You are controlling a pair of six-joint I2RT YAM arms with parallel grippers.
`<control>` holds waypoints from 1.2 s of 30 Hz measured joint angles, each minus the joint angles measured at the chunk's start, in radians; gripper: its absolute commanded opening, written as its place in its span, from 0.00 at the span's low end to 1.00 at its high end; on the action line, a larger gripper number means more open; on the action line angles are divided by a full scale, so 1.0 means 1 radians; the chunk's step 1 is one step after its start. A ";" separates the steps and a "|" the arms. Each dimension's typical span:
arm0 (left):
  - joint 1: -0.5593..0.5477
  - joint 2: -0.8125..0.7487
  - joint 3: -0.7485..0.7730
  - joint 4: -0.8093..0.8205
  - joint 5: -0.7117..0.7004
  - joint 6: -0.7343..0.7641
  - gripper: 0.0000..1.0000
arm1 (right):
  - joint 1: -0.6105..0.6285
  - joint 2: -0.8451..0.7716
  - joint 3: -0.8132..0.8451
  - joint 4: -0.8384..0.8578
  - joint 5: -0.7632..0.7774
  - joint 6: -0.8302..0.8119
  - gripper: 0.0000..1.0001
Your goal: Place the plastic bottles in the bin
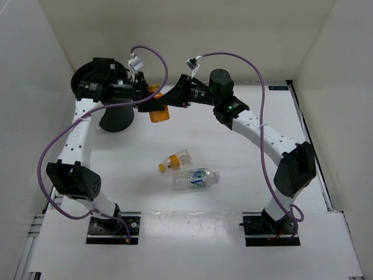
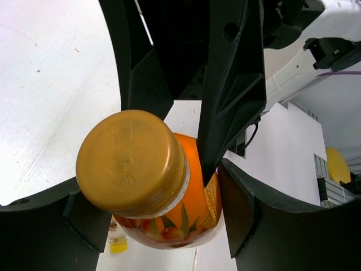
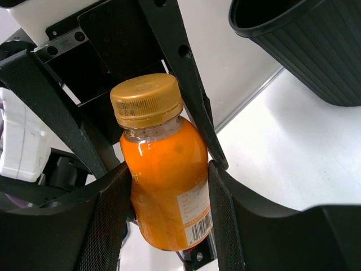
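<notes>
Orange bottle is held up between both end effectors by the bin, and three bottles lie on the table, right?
Not three: the top external view shows two on the table, the yellow-capped bottle and the blue-green-labelled bottle. The orange bottle is between the left end effector and right end effector by the bin.

You see an orange bottle [image 3: 166,186] with a gold cap [image 3: 146,100], a black ribbed bin [image 3: 304,45], a yellow-capped bottle [image 1: 175,160], a blue-green-labelled bottle [image 1: 196,178] and a white table [image 1: 245,169].

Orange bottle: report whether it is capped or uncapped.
Capped. The gold cap sits on the neck of the orange bottle, seen in both wrist views.
</notes>
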 measured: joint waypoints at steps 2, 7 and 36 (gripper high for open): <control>-0.002 0.000 0.000 -0.003 0.000 0.012 0.10 | -0.004 -0.014 0.000 -0.027 0.011 -0.009 0.70; 0.008 0.000 0.000 -0.031 0.004 0.037 0.10 | -0.053 -0.068 0.033 -0.051 0.056 -0.029 0.90; 0.106 0.223 0.289 0.336 -1.566 0.345 0.53 | -0.075 -0.209 0.010 -0.799 0.463 -0.447 1.00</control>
